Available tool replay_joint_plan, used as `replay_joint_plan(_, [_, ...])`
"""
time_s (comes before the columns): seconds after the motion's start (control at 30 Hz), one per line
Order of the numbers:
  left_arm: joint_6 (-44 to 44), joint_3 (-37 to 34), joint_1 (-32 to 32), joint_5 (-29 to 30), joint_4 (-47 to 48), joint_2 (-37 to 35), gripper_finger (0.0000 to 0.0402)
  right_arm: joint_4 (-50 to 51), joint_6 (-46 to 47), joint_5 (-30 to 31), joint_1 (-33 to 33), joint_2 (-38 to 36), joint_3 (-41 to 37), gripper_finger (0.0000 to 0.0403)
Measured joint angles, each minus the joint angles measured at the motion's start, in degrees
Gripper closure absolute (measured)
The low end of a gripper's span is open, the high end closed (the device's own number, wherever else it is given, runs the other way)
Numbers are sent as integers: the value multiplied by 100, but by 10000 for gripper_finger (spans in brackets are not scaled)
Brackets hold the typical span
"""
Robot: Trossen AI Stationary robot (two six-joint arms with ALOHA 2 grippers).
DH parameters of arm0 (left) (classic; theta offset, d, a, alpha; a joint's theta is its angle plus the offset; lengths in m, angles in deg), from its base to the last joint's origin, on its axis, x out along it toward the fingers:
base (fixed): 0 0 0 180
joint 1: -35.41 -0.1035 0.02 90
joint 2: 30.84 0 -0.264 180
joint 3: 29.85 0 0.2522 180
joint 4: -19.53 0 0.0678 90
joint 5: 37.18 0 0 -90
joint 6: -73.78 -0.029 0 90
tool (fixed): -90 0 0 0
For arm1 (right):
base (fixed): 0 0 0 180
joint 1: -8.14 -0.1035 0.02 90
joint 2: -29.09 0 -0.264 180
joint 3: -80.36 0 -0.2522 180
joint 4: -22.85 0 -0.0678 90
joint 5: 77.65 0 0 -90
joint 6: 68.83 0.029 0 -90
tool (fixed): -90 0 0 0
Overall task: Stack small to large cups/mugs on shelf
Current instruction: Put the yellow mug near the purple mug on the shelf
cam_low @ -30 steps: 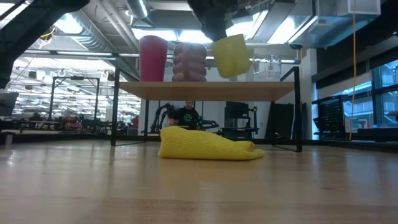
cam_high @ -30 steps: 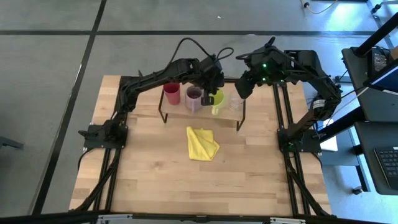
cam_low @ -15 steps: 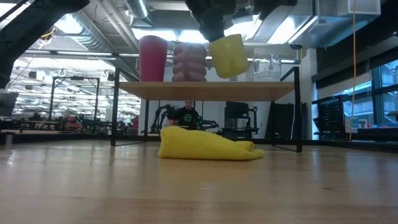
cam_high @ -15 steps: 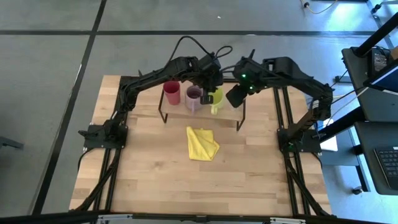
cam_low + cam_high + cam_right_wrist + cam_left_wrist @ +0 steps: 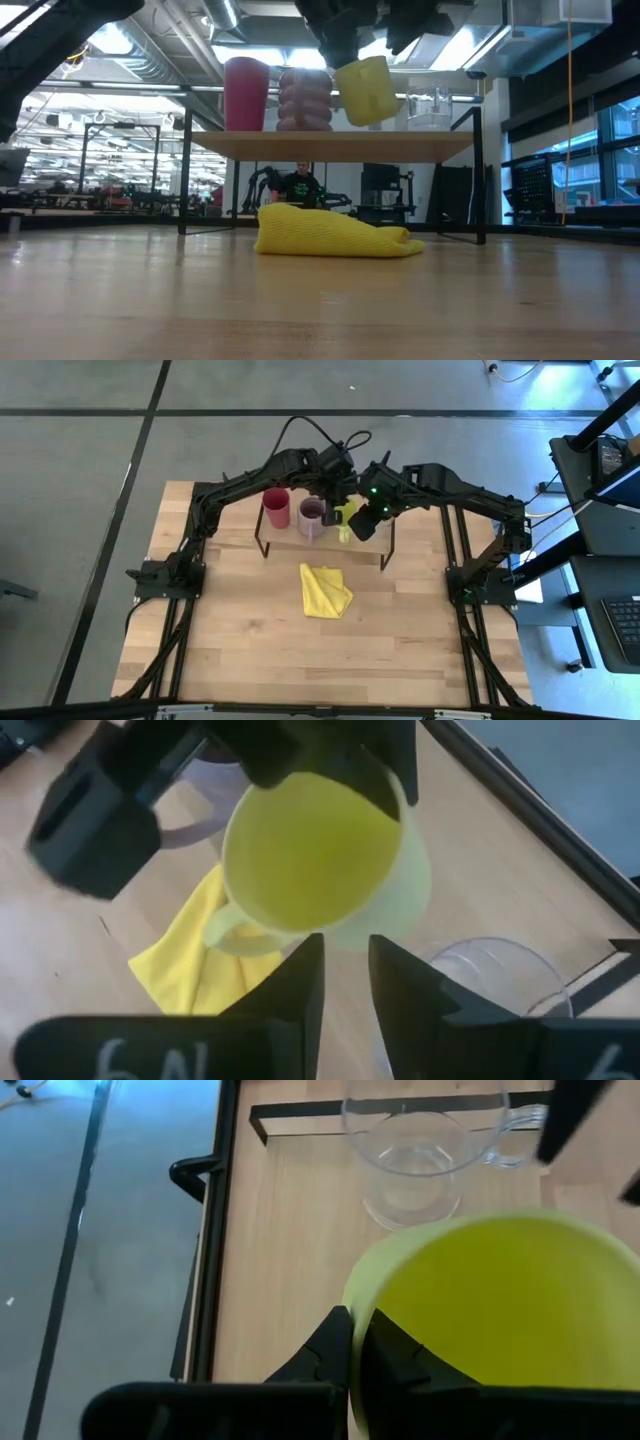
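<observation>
The magenta-red tumbler (image 5: 246, 95), the purple mug (image 5: 305, 98) and the clear glass (image 5: 430, 108) stand on their bases on the shelf (image 5: 330, 146). The yellow-green mug (image 5: 365, 90) hangs tilted above the shelf between the purple mug and the glass, with my left gripper (image 5: 352, 1330) shut on it. My right gripper (image 5: 345, 955) hovers over the shelf just beside this mug (image 5: 310, 850). Its fingers stand a narrow gap apart at the mug's wall. My left gripper pinches the yellow-green mug's rim (image 5: 362, 1315), one finger inside the mug and one outside, coming from above. The mug is lifted clear of the shelf and hangs tilted below the fingers. Whether my right gripper touches the mug's wall (image 5: 350, 932), I cannot tell.
A folded yellow cloth (image 5: 325, 590) lies on the tabletop just in front of the shelf. The shelf's thin black legs (image 5: 186, 180) stand on the table's far half. The near half of the wooden tabletop (image 5: 300, 650) is bare.
My right gripper has swung from the shelf's right end toward the table's left and now hangs next to the yellow-green mug. My left gripper has kept the mug lifted and tilted above the shelf.
</observation>
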Motion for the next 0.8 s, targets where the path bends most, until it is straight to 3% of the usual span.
replay_joint_plan(0.8, [17, 0, 2, -169, 29, -2, 394, -268, -144, 226, 52, -4, -55, 318])
